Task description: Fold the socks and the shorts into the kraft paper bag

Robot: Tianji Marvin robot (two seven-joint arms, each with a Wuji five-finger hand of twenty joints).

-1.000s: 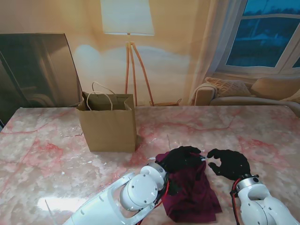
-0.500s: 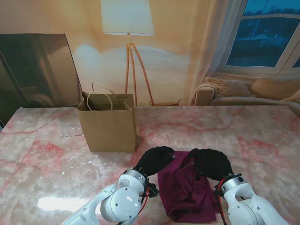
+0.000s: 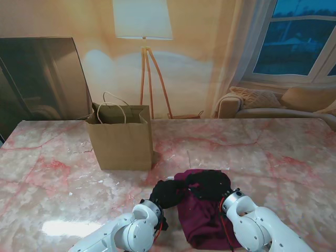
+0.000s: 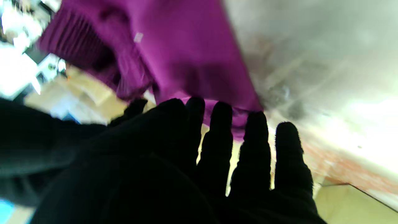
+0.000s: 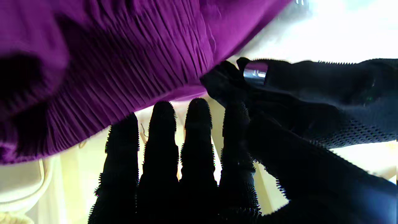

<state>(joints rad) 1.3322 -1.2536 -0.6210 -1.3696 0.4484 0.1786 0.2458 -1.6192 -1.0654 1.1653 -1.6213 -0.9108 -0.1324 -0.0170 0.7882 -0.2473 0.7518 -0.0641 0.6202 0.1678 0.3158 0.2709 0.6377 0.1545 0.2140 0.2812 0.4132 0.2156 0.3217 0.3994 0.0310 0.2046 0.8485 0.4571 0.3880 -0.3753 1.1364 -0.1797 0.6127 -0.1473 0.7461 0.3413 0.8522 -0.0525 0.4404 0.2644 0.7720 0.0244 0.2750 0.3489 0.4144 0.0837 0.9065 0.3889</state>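
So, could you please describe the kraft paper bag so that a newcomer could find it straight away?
Start from the pink marble table. On its left half, farther from me than the purple shorts, stands the kraft paper bag. It is the only upright thing there: plain brown, open-topped, with thin looped handles.

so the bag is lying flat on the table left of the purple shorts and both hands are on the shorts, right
Not quite: the bag stands upright with its mouth open, as the stand view shows. The rest holds: it sits left of the purple shorts, farther from me, and the left hand and right hand are both on the shorts.
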